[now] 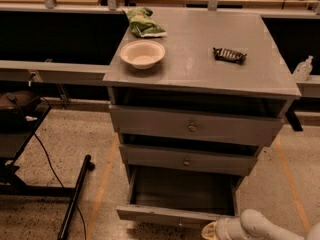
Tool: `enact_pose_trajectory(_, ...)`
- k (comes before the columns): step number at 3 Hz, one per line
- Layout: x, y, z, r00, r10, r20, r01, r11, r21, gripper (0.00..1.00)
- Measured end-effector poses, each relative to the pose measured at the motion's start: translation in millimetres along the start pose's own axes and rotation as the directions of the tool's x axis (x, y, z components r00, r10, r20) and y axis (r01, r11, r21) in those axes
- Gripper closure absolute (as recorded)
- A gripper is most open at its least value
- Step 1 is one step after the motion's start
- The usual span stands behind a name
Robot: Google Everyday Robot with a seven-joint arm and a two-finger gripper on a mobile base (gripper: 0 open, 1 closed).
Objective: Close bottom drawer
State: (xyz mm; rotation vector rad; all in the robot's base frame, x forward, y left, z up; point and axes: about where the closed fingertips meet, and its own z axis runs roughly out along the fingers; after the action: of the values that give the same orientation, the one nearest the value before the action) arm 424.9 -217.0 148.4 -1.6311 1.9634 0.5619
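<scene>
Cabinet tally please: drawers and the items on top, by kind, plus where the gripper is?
Grey wooden drawers: 3, bottom drawer pulled open
White round bowl: 1
Green crumpled snack bag: 1
Dark wrapped bar: 1
Total: 6
White gripper: low, beside the bottom drawer's front right corner

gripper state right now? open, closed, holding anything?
Gripper: cannot be told. It sits low by the right end of the front panel of the pulled-out bottom drawer.

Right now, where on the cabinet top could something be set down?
Bare: between bowl and snack bar, and along the front of the cabinet top. Crowded: back-left, green bag beside bowl. Gripper sits low, beside the open bottom drawer.
</scene>
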Motion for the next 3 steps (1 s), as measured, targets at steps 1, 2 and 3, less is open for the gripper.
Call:
enact_pose_trajectory(1,-2.0,-16.3,8.5,1.0,-0.026,-0.006,0.026,0.999,0.037,1.0)
enact_pose_trajectory(2,-2.0,-16.4,8.6,1.0,-0.026,-0.006,0.026,0.999,0.037,1.0)
enact_pose_trajectory(3,-10.5,-30.5,12.9,0.999,-0.052,-0.004,0.052,0.9973,0.051,1.0)
